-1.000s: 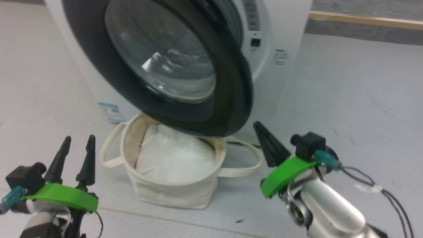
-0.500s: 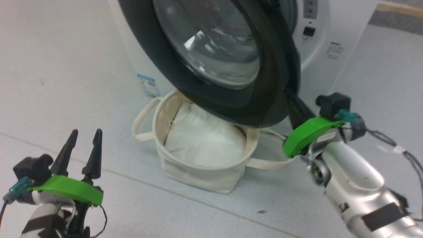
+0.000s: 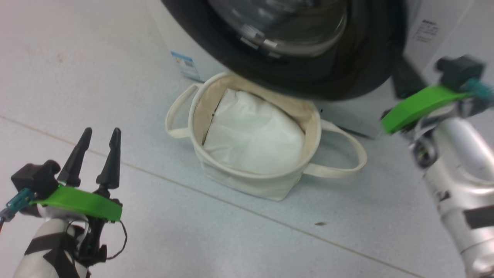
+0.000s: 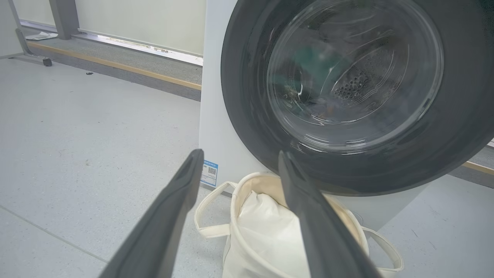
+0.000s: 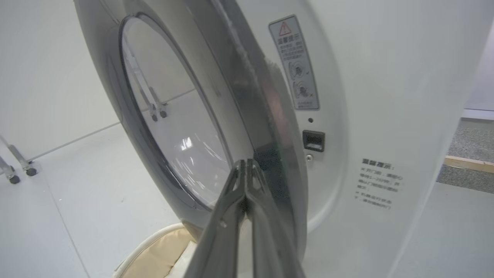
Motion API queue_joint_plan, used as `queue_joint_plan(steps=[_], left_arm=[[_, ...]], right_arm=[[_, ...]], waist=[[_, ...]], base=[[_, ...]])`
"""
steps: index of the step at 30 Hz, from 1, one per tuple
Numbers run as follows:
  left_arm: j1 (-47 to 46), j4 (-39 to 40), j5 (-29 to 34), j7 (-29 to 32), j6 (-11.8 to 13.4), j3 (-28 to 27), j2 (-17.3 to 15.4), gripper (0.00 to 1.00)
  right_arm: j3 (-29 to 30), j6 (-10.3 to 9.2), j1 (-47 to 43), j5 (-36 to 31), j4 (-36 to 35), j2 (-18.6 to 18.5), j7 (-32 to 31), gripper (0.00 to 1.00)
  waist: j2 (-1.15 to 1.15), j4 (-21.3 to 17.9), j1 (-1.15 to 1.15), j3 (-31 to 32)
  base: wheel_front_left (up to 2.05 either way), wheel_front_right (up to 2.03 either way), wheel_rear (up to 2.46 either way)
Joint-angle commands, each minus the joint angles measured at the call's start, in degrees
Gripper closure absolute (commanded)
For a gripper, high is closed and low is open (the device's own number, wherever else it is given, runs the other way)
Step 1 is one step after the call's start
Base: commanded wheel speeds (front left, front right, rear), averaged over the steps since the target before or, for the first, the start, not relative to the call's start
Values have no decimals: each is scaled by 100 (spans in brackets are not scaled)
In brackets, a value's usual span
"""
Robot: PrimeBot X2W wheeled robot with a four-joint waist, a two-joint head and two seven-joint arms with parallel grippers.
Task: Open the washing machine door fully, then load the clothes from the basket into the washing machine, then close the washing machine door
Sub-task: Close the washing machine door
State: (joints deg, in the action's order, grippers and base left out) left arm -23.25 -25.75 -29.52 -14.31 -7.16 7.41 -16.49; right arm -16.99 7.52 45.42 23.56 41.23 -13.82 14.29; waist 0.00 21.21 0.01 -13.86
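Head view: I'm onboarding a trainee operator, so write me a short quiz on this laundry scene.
1. True or false: the left gripper is shut on the basket.
2. What lies in the basket? A) a white cushion B) blue bear-print fabric C) shoes
3. Fill in: the shut right gripper has its tips at the edge of the round, black-rimmed ____.
Key: 1 false, it is open and apart from the basket; 2 A; 3 washing machine door.
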Motion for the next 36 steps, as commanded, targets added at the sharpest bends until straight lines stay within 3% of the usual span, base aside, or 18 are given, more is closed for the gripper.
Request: queue_joint_plan(steps=[1, 10, 17, 19, 20, 21, 22, 24, 25, 36], left_arm=[[-261, 191, -35, -69, -33, -178, -236, 0], [-408, 157, -42, -69, -33, -167, -240, 0], [-373, 136, -48, -69, -33, -209, -287, 0], [-330, 126, -54, -69, -33, -225, -294, 0], [-303, 120, -58, -69, -33, -233, -300, 0], [-276, 112, -58, -69, -33, -245, -308, 0], [-247, 98, -60, -69, -33, -258, -317, 0], [-192, 67, -65, -69, -33, -285, -343, 0], [-163, 48, -73, -69, -33, -306, -354, 0], [192, 38, -98, -69, -33, -462, -375, 0]], right_arm=[[182, -3, 308, -126, -136, -74, 71, 100], [1096, -3, 703, -360, -170, -73, 71, 100], [966, -3, 321, -362, -458, 50, 71, 100], [829, -3, 60, -340, -671, 78, 71, 85], [785, -3, -86, -313, -778, 84, 71, 65], [751, -3, -231, -295, -878, 77, 71, 29], [728, -3, -373, -269, -983, 78, 71, 20], [641, -3, -650, -210, -1136, 76, 71, 12], [595, -3, -782, -175, -1207, 81, 71, 0], [48, -3, -1965, 239, -1935, 132, 71, 0]], waist=[[0, 94, -1, -184], [0, 102, -1, -297], [0, -146, -1, -75], [0, -270, -1, 46], [0, -340, -1, 112], [0, -413, -1, 184], [0, -488, -1, 256], [0, -645, -1, 410], [0, -726, -1, 486], [0, -1510, -1, 1170]], base=[[0, 0, 0], [0, 0, 0], [0, 0, 0], [0, 0, 0], [0, 0, 0], [0, 0, 0], [0, 0, 0], [0, 0, 0], [0, 0, 0], [0, 0, 0]])
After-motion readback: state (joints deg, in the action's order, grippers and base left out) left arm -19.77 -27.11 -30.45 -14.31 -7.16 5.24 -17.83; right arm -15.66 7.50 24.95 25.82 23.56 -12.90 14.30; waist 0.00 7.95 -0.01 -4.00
